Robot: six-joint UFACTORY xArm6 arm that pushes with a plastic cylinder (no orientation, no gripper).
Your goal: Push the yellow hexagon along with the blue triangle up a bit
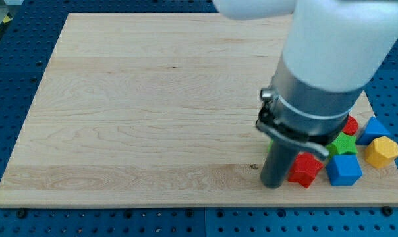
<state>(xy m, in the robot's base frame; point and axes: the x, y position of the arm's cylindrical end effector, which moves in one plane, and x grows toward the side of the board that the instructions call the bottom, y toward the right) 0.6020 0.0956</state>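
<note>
Blocks crowd the lower right corner of the wooden desk point(153, 99), with my tip point(272, 185) down beside them.

My tip, the lower end of the dark rod, sits at the view's bottom just left of the red block point(306, 169), touching or nearly touching it. This arm carries a gripper; the rod is its closed end. The yellow hexagon point(381, 152) lies at the far right edge, with the blue triangle point(373, 130) just above it and close against it; both are well apart from my tip. A blue cube point(344, 170) sits between the red block and the yellow hexagon, a green block point(344, 144) is just above it, and another red block point(350, 125) is partly hidden behind the arm.
</note>
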